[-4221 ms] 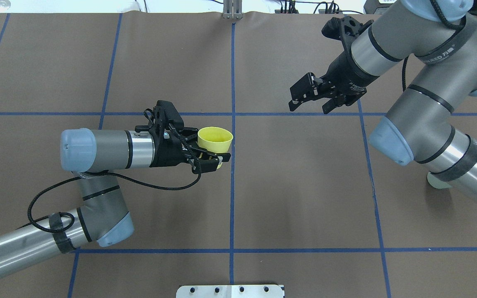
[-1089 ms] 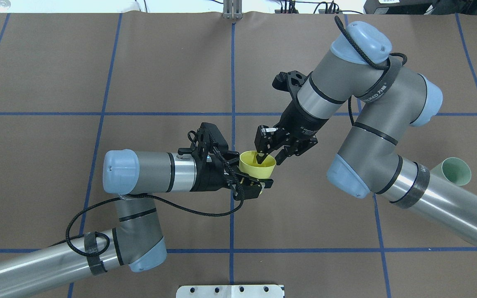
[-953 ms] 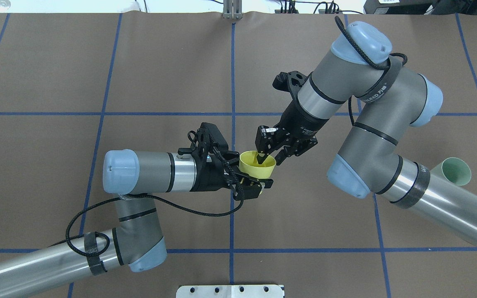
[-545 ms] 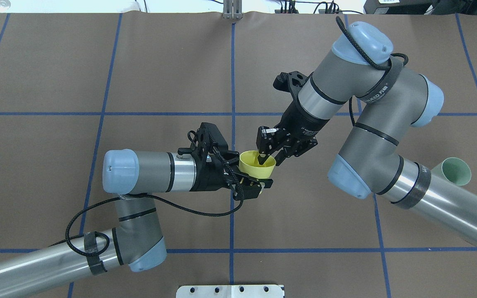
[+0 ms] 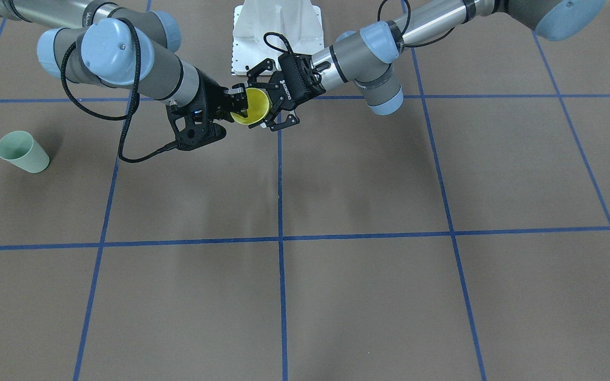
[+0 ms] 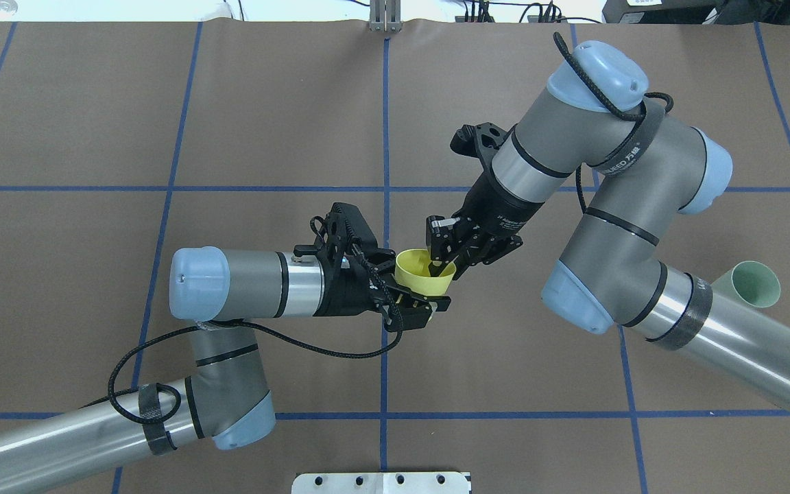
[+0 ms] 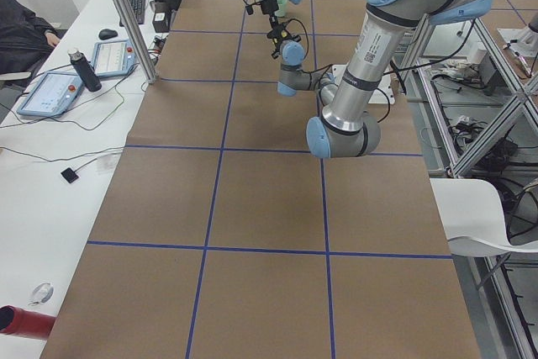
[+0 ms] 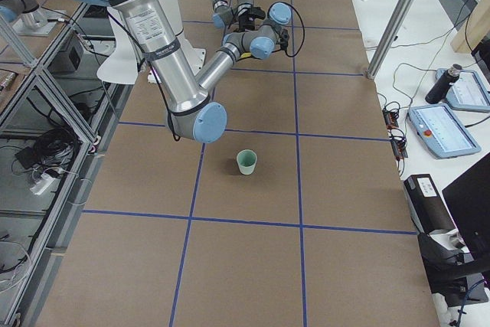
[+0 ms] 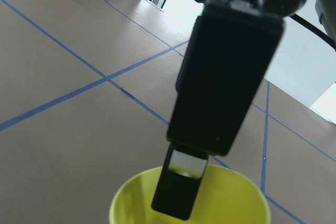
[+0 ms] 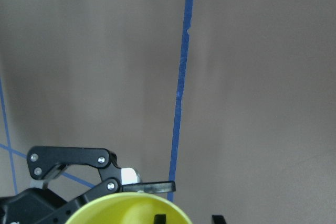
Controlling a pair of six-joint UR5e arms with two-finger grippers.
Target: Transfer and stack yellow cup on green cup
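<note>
- Bright yellow plastic, the yellow cup [image 6: 414, 269] hangs above the desk [image 6: 265, 103], mouth up and tipped slightly. It is near the middle of the overhead view, just at 3 o'clock of the central blue tape line [image 6: 385, 123].
- The left pincer [image 6: 415, 284] comes in from 9 o'clock in the overhead view. It is clenched on the yellow cup's body, with its fingers on opposite outer sides below the rim.
- The right pincer [image 6: 448, 265] reaches down from 1 o'clock and straddles the cup's rim on its 3 o'clock side. One finger [image 9: 176, 195] dips inside the cup and the other sits outside.
- Its jaws stand apart. The right wrist view shows a strip of bare desk between the outer finger and the yellow wall; it is closing and grips nothing yet.
- The green cup [image 6: 755, 285] stands upright on the desk, mouth up, well apart from the yellow one. In the overhead view it is at 3 o'clock of the yellow cup, and its lower part is hidden there behind the right arm [image 6: 642, 226].
- In the front-facing view the green cup sits at 9 o'clock of the two pincers, apart from both arms.
- A brown sheet covers the desk, ruled into large squares by the tape.
- A white plate [image 6: 381, 482] lies at the 6 o'clock edge of the overhead view.
</note>
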